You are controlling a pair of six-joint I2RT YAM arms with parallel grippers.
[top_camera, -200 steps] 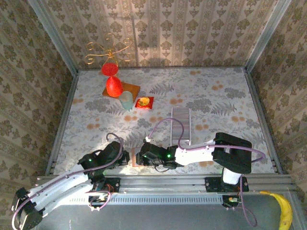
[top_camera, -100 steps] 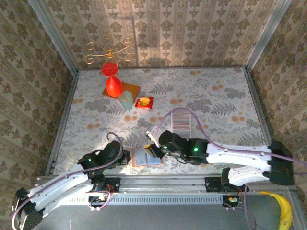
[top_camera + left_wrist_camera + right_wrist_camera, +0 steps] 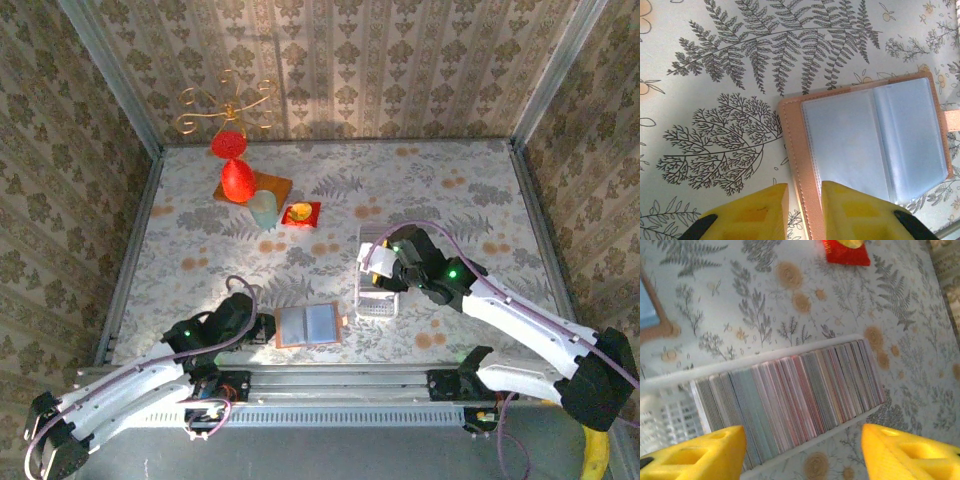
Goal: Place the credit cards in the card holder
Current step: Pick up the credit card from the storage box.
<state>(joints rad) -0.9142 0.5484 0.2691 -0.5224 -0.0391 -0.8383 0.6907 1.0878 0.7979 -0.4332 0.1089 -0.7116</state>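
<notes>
— Where is the card holder (image 3: 308,325) found?

— It is laid open and flat on the desk (image 3: 200,230), which is covered with a smooth sheet printed with ferns and flowers. A pinkish-tan rim, like leather, with a line of stitches is seen around it. Inside, two shiny see-through pockets are seen, pale blue-grey, with rounded corners.

— And the credit cards (image 3: 790,395)?

— They are packed on edge, thin and flat, in a long clear tray (image 3: 765,358). The tray is placed to the right of the card holder and a bit farther back. Grey, bluish and pink edges are seen in the row. Ribbed slots are seen at one end of the tray.

— How are the left fingers (image 3: 755,212) set?

— They are yellow and blocky, and are held a little apart at the card holder's left edge. The tan rim is seen through the narrow gap. Nothing is pinched.

— And the right fingers (image 3: 695,452)?

— They are spread wide above the row of cards, to the right of the card holder. Nothing is held.
</notes>
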